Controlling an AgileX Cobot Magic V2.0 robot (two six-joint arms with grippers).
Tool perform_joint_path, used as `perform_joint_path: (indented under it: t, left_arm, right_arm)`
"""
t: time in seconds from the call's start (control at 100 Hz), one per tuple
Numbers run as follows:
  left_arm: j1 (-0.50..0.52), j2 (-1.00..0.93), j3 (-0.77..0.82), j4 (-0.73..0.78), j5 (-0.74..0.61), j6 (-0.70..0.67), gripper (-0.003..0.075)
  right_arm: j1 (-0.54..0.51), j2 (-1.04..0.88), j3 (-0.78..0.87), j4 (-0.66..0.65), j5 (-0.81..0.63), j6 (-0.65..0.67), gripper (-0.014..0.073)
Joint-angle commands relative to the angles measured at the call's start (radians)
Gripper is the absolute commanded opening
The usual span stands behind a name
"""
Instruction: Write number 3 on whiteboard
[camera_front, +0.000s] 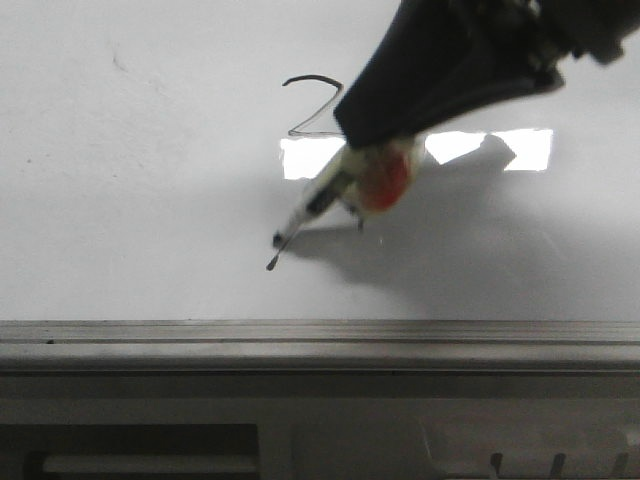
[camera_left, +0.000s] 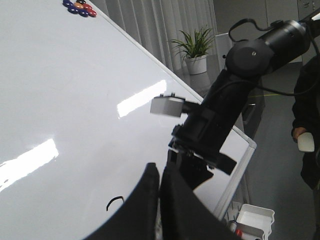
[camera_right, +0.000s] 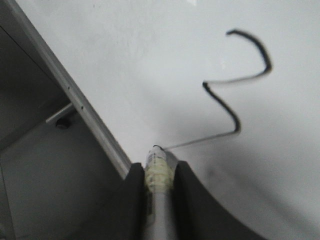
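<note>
The right gripper, two smooth black curved fingers, is clenched on a slim white marker pen wrapped with a pale yellowish tape band just behind its dark nib. In the front view the same gripper comes down from the upper right, the pen slanting down to the left, with a blurred red-orange patch on the pen body just below the fingers. The nib sits at the end of the thin black hand-drawn number 3: a thick curved top, a sharp zigzag in the middle, then a long faint diagonal tail running to the pen tip. In the front view the figure is partly hidden behind the gripper, and a small dark dot lies just beyond the nib.

It is drawn on the large glossy pale grey-white whiteboard, smooth and flat, carrying bright rectangular glare. Its ridged grey metal edge rail runs near the nib; wide bare board lies to the left.

The left gripper, matte black fingers pressed together on nothing, hovers over the board with the right arm's black jointed body beside it.
</note>
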Motion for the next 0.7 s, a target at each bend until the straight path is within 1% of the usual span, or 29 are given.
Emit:
perform_joint_path:
  t: [0.0, 0.11, 0.18, 0.23, 0.28, 0.33, 0.38, 0.43, 0.49, 0.54, 0.62, 0.69]
  left_arm:
    - [-0.005, 0.024, -0.025, -0.015, -0.093, -0.011, -0.002]
    - [-0.005, 0.103, -0.053, -0.015, -0.085, -0.011, -0.0015]
    - [-0.005, 0.194, -0.092, -0.015, -0.066, -0.011, 0.0029]
    - [-0.005, 0.267, -0.131, -0.015, -0.034, -0.011, 0.0089]
    - [-0.005, 0.343, -0.177, -0.015, 0.009, -0.011, 0.0169]
    - [-0.005, 0.43, -0.227, -0.015, 0.062, -0.011, 0.0278]
    - [-0.005, 0.502, -0.277, -0.015, 0.12, -0.011, 0.0357]
    - [-0.005, 0.565, -0.325, -0.007, 0.175, -0.011, 0.0399]
    - [-0.005, 0.626, -0.379, 0.021, 0.239, -0.011, 0.0398]
    - [-0.007, 0.679, -0.413, 0.038, 0.272, -0.007, 0.0381]
    - [-0.006, 0.737, -0.449, 0.058, 0.295, -0.005, 0.036]
    - [-0.006, 0.769, -0.464, 0.068, 0.299, -0.003, 0.0352]
  right_arm:
    - [-0.002, -0.101, -0.107, 0.003, -0.005, -0.013, -0.0057]
    - [-0.002, -0.169, -0.21, -0.022, 0.04, -0.024, -0.0058]
    - [-0.002, -0.179, -0.259, -0.054, 0.087, -0.024, -0.0058]
    - [-0.002, -0.179, -0.289, -0.08, 0.145, -0.024, -0.0058]
    - [-0.002, -0.172, -0.311, -0.107, 0.212, -0.027, -0.0058]
    - [-0.002, -0.168, -0.321, -0.133, 0.277, -0.03, -0.0058]
    - [-0.002, -0.168, -0.322, -0.164, 0.329, -0.031, -0.0058]
    - [-0.002, -0.168, -0.322, -0.191, 0.365, -0.033, -0.0058]
    - [-0.002, -0.172, -0.322, -0.199, 0.393, -0.045, -0.0058]
    - [0.0, -0.173, -0.322, -0.19, 0.407, -0.08, -0.0058]
    - [0.017, -0.183, -0.322, -0.173, 0.428, -0.138, -0.0059]
    - [0.046, -0.188, -0.322, -0.172, 0.43, -0.159, -0.0062]
